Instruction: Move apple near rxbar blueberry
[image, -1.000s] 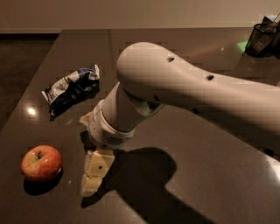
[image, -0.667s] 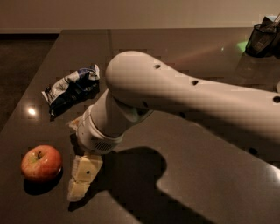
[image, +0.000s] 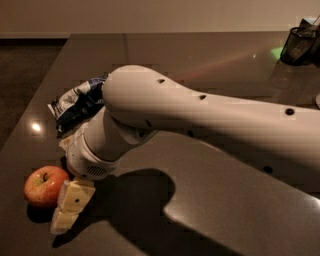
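The red apple (image: 44, 185), with yellow-green patches and a dark stem dimple, sits on the dark table (image: 215, 200) at the front left. My gripper (image: 68, 207) hangs low over the table at the apple's right side, touching it or nearly so. The big white arm (image: 200, 120) reaches in from the right and covers much of the table's middle. The rxbar blueberry is most likely the blue-and-white wrapper behind the gripper, partly covered by the arm.
A wrinkly blue-and-white wrapper lies behind the gripper, partly covered by the arm. A dark wire container (image: 301, 44) stands at the far right back. The table's left edge runs close to the apple.
The arm has swung left and forward. The gripper has moved from a gap to the right of the apple to right beside it. The apple has not moved.
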